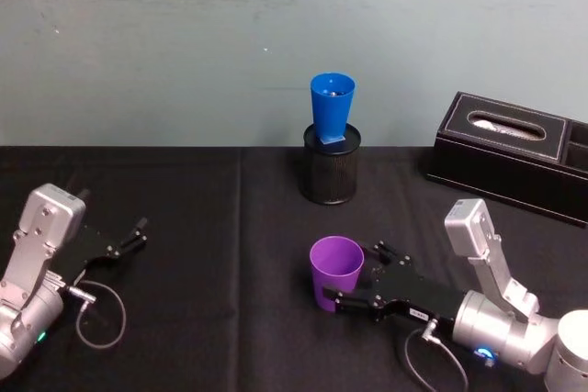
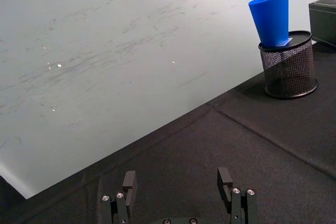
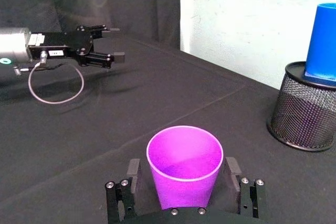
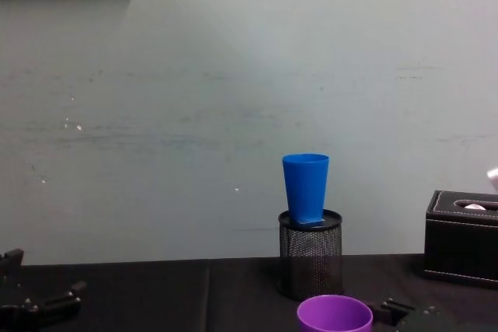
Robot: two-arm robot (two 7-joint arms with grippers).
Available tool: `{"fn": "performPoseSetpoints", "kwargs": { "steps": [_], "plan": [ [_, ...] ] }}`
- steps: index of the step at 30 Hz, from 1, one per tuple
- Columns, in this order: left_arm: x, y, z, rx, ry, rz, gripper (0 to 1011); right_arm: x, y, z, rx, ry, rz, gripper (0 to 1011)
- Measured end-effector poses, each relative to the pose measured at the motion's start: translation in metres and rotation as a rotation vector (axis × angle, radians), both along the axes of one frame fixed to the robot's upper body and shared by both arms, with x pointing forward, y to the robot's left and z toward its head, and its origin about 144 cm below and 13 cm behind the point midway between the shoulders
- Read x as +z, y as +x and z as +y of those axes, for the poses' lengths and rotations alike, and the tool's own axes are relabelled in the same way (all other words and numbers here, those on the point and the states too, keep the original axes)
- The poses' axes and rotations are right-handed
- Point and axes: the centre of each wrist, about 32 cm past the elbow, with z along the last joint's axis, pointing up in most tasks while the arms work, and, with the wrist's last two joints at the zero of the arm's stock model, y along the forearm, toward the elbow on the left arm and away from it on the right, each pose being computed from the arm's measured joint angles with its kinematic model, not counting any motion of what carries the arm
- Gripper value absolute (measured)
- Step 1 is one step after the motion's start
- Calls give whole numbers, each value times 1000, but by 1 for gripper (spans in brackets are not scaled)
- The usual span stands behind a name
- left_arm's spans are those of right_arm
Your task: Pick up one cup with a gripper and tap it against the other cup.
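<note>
Right, I have the right gripper (image 3: 182, 171) spread around the purple cup (image 1: 336, 263), one finger on each side, a slight gap showing at both. The cup stands upright, mouth up, on the black cloth (image 1: 230, 300), near and a little right of centre. Farther back, the blue cup (image 1: 331, 103) sits mouth up with its base on the top of the black mesh holder (image 1: 331, 172). A black tissue box (image 1: 505, 140) lies at the far right. The left gripper (image 1: 140, 233) hangs near left, fingers apart, holding nothing.
</note>
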Motion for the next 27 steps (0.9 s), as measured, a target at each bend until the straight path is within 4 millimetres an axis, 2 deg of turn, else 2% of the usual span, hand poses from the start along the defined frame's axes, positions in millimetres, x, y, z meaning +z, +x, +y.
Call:
{"fn": "performPoseSetpoints", "kwargs": {
  "steps": [11,27],
  "plan": [
    [0,0,0,0,0,0,1004,-2,11,9,1,12,-6,1003],
    [0,0,0,0,0,0,1004,-3,14,13,4,14,-6,1003]
  ]
}}
